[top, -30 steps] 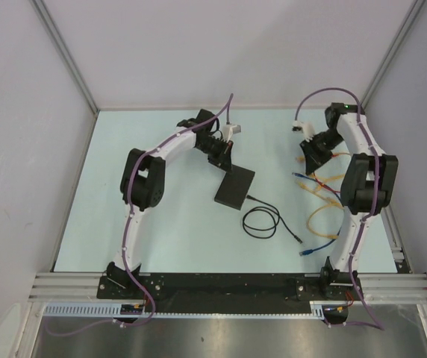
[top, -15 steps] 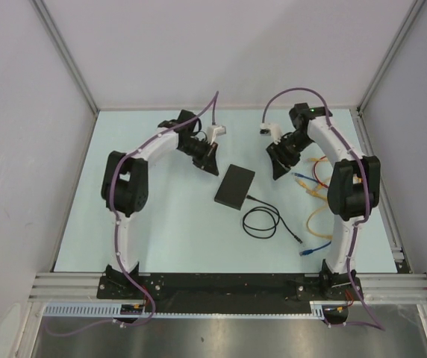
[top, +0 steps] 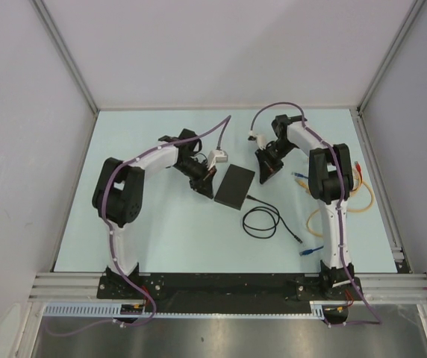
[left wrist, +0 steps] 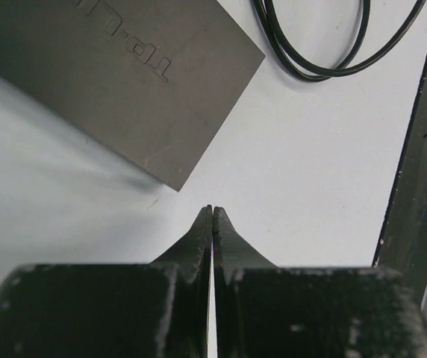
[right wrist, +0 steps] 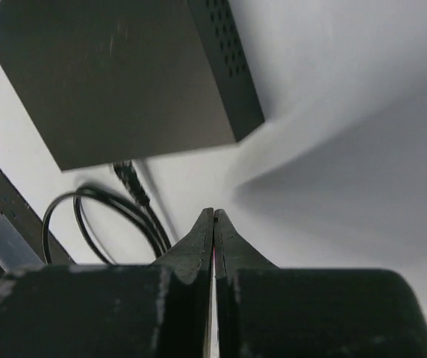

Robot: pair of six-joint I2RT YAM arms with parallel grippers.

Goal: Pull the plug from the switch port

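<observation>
Both claws are pinched fully shut, empty. The switch [top: 234, 186] lies flat between the left gripper [top: 203, 185] and right gripper [top: 264, 176], just ahead of each. Only the right wrist view shows the black plug [right wrist: 128, 176] at its edge; only the left shows embossed lettering [left wrist: 142, 56].

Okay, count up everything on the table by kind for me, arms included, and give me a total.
Robot arms: 2 (left arm, right arm)
Switch: 1
Black cable: 1
Yellow and blue cable tangle: 1, strands too tangled to count separately
Total: 5
</observation>
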